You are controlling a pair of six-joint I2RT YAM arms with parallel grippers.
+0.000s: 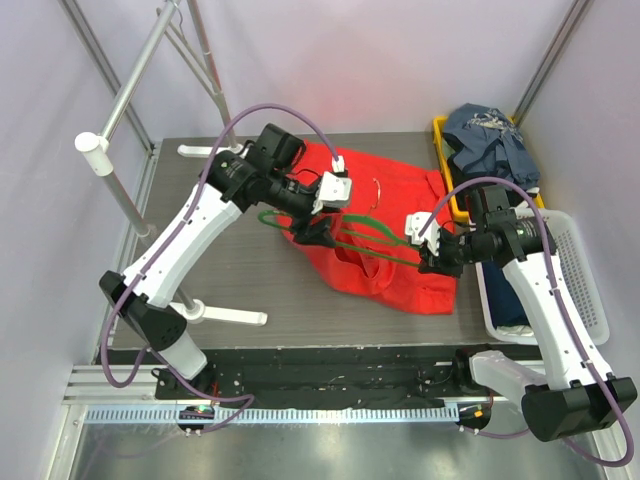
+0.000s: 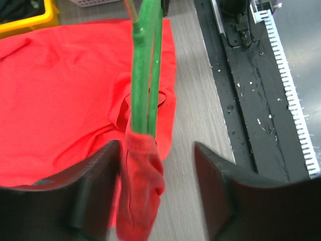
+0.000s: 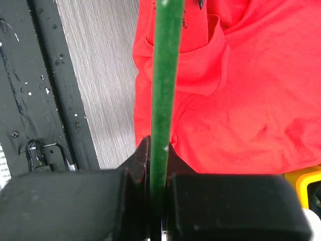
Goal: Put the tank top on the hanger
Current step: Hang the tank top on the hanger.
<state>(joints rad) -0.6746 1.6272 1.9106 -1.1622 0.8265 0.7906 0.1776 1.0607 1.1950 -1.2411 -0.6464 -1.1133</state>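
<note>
The red tank top (image 1: 400, 200) lies spread on the table, its left part bunched up. The green hanger (image 1: 365, 235) stretches across it between my two grippers. My right gripper (image 1: 432, 262) is shut on the hanger's bar (image 3: 164, 75), the tank top (image 3: 251, 100) lying just beyond it. My left gripper (image 1: 310, 232) is at the hanger's other end. In the left wrist view a red strap (image 2: 143, 186) hangs over the hanger's tip (image 2: 143, 75) between the jaws of the left gripper (image 2: 158, 196). It lies against the left finger, with a wide gap to the right finger.
A yellow bin (image 1: 440, 130) with dark clothes (image 1: 490, 140) stands at the back right. A white basket (image 1: 580, 270) sits beside the right arm. A grey clothes rack (image 1: 140, 80) rises at the left, its foot (image 1: 225, 315) on the table. A black rail (image 1: 330, 385) runs along the near edge.
</note>
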